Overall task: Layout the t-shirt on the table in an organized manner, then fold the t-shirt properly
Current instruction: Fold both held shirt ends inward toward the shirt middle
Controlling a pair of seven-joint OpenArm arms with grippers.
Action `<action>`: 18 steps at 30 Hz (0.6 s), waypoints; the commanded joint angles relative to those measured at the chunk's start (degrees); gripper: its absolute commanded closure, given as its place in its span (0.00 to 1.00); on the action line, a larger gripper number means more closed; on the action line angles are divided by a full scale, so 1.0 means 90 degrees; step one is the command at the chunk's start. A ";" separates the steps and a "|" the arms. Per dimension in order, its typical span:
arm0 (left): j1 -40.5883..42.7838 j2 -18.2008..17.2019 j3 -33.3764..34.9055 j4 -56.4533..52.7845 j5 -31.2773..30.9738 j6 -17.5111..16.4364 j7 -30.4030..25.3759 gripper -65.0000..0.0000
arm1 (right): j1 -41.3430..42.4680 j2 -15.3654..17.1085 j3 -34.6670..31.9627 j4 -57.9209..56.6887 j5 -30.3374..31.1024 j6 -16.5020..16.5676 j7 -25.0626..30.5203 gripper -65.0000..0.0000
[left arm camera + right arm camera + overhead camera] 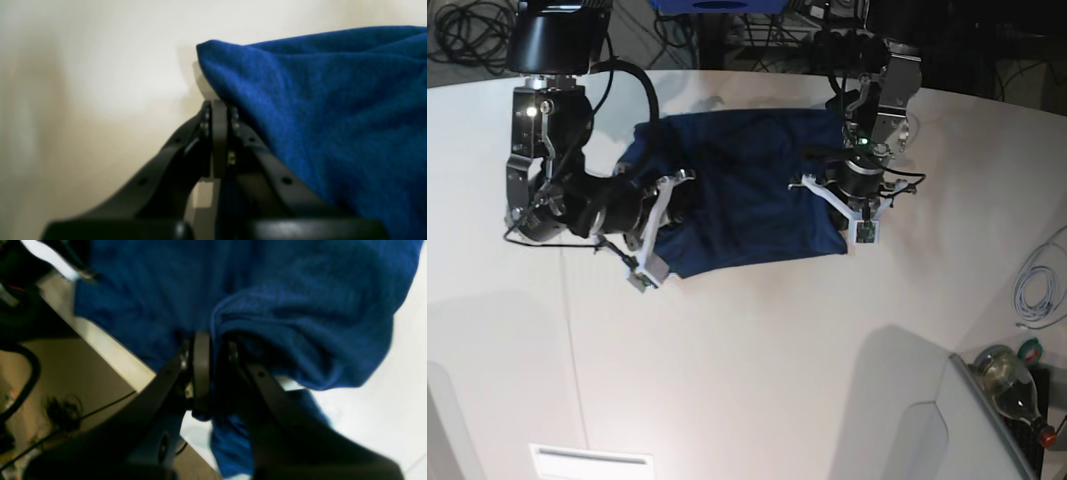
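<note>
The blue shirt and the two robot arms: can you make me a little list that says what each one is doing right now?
shirt: dark navy-blue short-sleeved t-shirt of soft thin fabric, partly folded
resting on: large smooth white table
left gripper: jaws shut, empty, against an edge of the shirt
right gripper: jaws closed on a bunched fold of the shirt
where the arms are: one at each side of the shirt in the base view
shirt raised: at the right grip it looks lifted a little; how far cannot be told
</note>
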 commanded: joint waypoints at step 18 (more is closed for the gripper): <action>-0.0045 0.0074 0.0412 0.0062 -0.0071 -0.0190 0.0069 1.00 | 0.0376 -0.0127 -0.1506 -0.1173 0.0162 -0.0626 0.1300 0.98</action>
